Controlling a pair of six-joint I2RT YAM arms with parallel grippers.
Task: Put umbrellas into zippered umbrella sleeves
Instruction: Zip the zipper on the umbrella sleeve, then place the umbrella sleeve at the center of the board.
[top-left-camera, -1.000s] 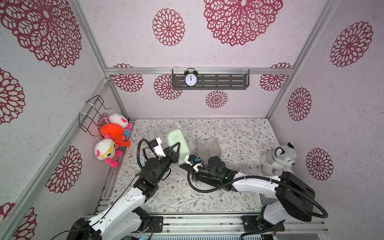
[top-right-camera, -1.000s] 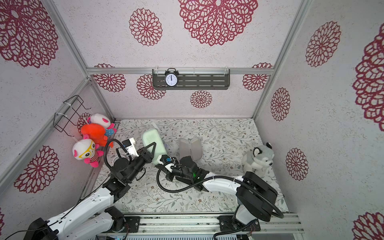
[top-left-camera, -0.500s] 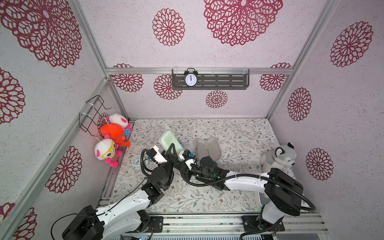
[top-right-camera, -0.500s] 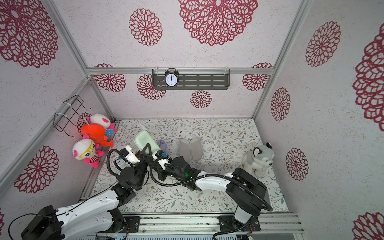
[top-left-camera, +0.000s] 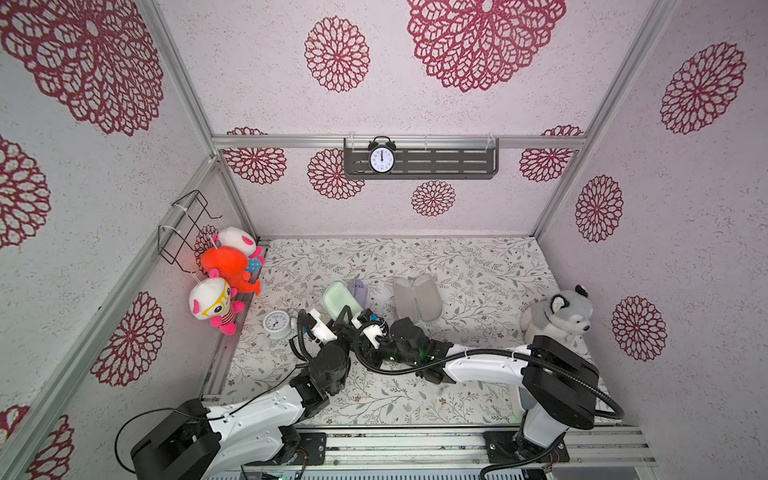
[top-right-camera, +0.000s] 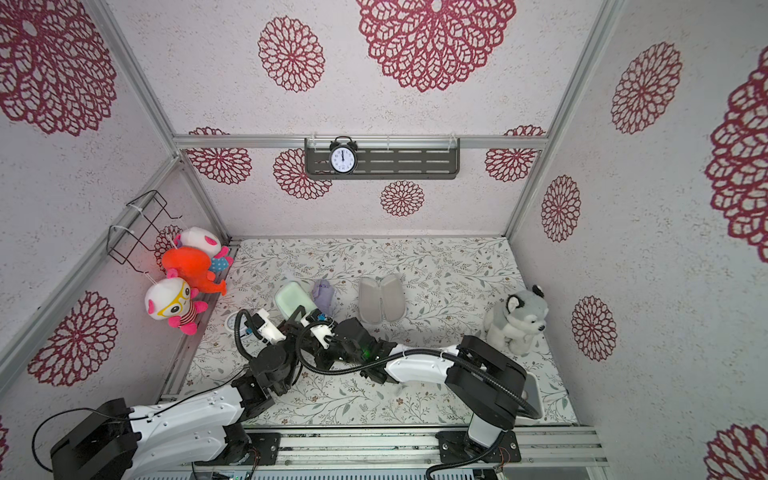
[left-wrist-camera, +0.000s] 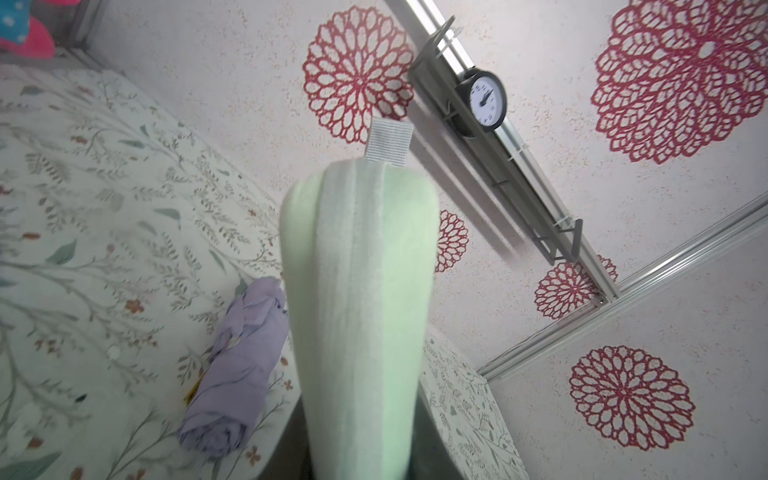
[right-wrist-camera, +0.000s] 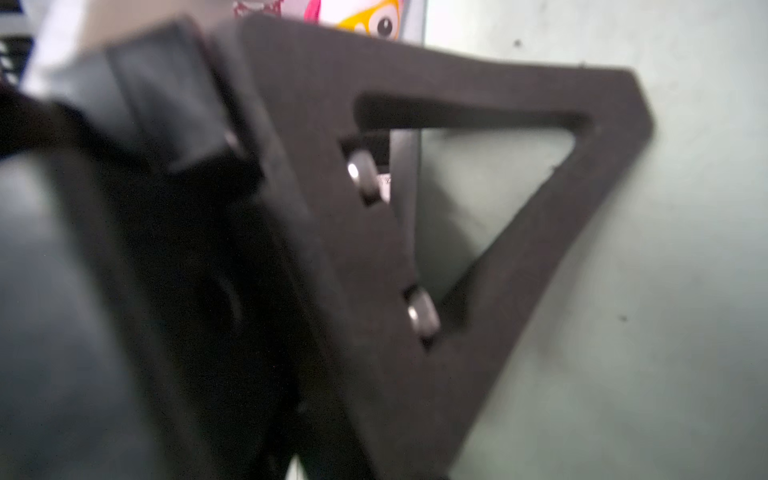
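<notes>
Mint-green oblong zippered sleeve (left-wrist-camera: 357, 291) is being grasped by the left gripper's (top-left-camera: 344, 312) jaws; with the right gripper's (top-left-camera: 358, 325) clenched, perhaps on its zip, steadiness is being demanded.

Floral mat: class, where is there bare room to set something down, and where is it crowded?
Free: the back strip behind the open grey-lined sleeve; the patch between that sleeve and the husky plush; the front strip by the rail. Crowded: around the mint green sleeve, lilac umbrella and white alarm clock.
</notes>
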